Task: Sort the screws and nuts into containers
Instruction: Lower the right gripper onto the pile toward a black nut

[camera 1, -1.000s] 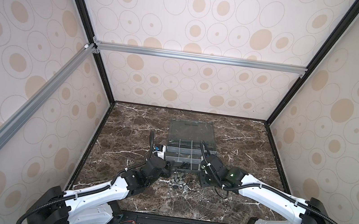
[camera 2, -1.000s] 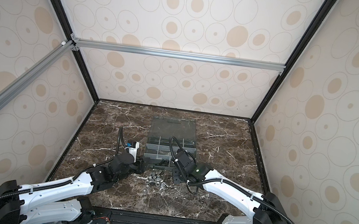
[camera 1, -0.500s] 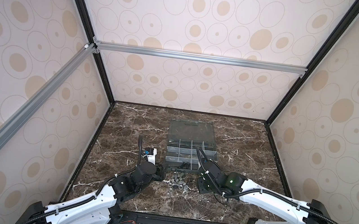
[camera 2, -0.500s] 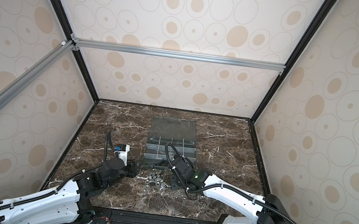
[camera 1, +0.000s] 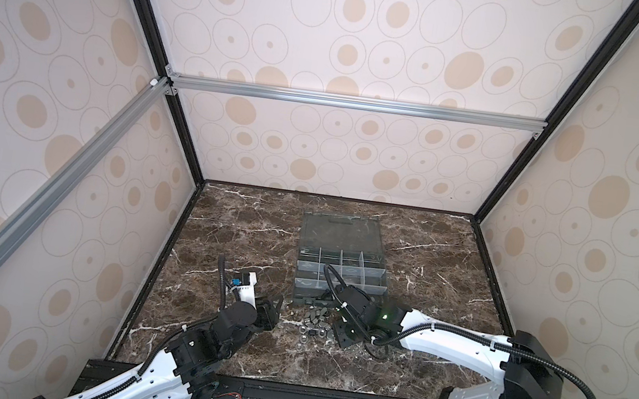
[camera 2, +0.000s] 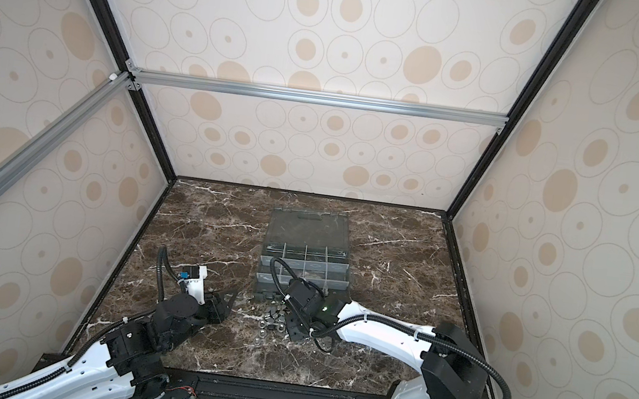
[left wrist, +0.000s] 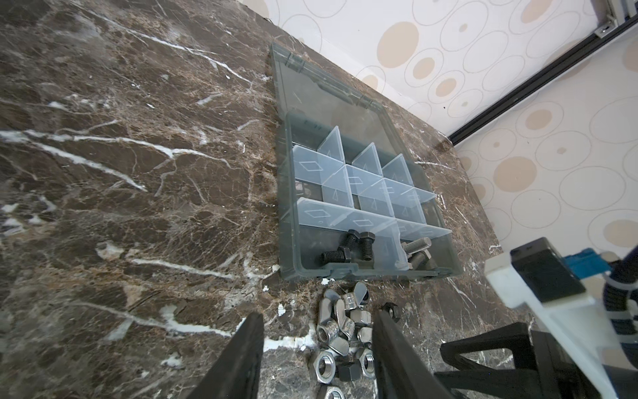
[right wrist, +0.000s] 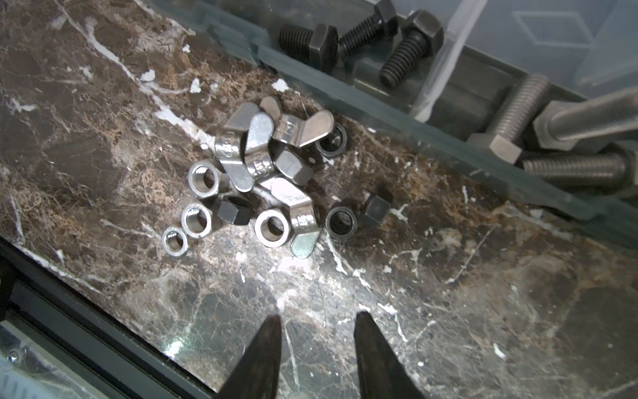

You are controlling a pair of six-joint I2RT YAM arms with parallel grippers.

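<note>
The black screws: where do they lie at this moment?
In the left wrist view the black screws lie in the organizer box's near left compartment, beside the silver screws, just behind the nut pile on the table.

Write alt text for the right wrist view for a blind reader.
A pile of silver and black nuts lies on the marble table beside the grey organizer box. Black screws and silver screws lie in separate compartments; the open, empty right gripper hovers short of the pile.
</note>
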